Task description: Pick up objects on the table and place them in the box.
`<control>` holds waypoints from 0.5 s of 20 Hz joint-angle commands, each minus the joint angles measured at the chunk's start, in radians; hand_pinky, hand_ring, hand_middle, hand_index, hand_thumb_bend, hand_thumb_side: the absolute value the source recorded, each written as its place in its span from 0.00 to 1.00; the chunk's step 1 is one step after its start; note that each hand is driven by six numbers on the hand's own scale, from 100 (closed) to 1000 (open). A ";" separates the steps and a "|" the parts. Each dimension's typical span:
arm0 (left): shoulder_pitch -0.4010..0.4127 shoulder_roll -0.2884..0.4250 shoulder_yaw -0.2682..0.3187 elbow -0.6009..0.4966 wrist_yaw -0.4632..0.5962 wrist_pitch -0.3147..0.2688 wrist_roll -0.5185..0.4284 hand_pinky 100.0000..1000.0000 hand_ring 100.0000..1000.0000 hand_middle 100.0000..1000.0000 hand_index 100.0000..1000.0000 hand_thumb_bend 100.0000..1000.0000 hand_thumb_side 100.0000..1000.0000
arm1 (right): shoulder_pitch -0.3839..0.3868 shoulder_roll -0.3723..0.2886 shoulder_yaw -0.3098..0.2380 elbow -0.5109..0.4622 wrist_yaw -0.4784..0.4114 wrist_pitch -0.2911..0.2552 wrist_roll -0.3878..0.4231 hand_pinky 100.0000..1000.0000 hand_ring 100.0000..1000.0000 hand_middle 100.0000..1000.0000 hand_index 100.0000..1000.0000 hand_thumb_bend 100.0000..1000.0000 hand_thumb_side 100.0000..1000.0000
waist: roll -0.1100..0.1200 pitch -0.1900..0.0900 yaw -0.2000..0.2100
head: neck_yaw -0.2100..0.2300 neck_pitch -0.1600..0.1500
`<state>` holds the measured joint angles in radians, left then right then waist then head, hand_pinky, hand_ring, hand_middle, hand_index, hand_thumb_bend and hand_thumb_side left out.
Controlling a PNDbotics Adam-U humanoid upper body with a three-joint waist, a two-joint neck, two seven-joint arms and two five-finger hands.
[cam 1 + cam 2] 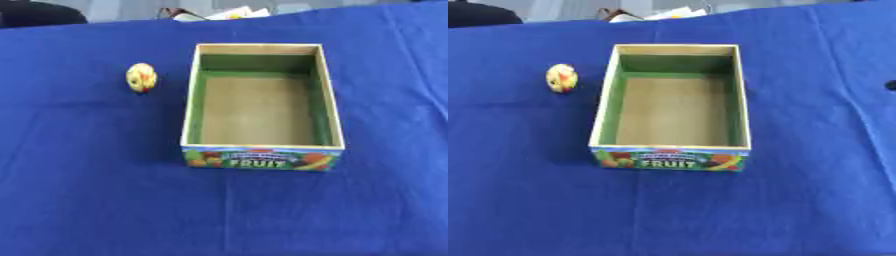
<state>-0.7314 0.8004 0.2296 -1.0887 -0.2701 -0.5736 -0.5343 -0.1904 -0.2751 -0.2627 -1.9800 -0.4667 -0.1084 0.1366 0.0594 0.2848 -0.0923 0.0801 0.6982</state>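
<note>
One small yellow object [141, 77] lay just left of the open box [262, 148]; neither hand showed, so finger state was unknowable.

Wooden box [262, 149] on matt, creased blue cloth [87, 190].

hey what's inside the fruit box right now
Nothing: the box shows only its bare brown floor and green inner walls. The one yellow object lies outside, on the cloth to its left.
</note>
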 commanded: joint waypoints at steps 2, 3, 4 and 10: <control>-0.063 -0.004 -0.028 0.047 -0.110 -0.333 -0.298 0.62 0.71 0.73 1.00 0.00 0.83 | -0.011 -0.004 0.005 -0.020 0.010 -0.002 0.013 0.50 0.76 0.45 0.85 0.00 1.00 | -0.003 -0.010 -0.004 | 0.017 -0.011; -0.079 -0.016 -0.034 0.061 -0.132 -0.333 -0.295 0.62 0.72 0.73 1.00 0.00 0.83 | -0.011 -0.003 0.006 -0.020 0.011 -0.002 0.015 0.51 0.76 0.45 0.85 0.00 1.00 | -0.003 -0.009 -0.006 | 0.021 -0.012; -0.095 -0.027 -0.040 0.074 -0.153 -0.333 -0.292 0.62 0.72 0.74 1.00 0.00 0.83 | -0.012 -0.002 0.007 -0.020 0.011 -0.002 0.017 0.51 0.76 0.45 0.85 0.00 1.00 | -0.004 -0.008 -0.007 | 0.024 -0.013; -0.178 -0.066 -0.082 0.138 -0.261 -0.333 -0.251 0.62 0.75 0.76 1.00 0.02 0.84 | -0.016 0.003 0.024 -0.020 0.021 0.006 0.042 0.51 0.77 0.45 0.85 0.00 1.00 | -0.001 -0.001 -0.014 | 0.038 -0.029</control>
<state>-0.8873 0.7133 0.1547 -0.9518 -0.5102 -0.6079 -0.5000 -0.1952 -0.2602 -0.2393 -1.9800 -0.4534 -0.1022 0.1707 0.0599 0.2994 -0.1066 0.1124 0.6827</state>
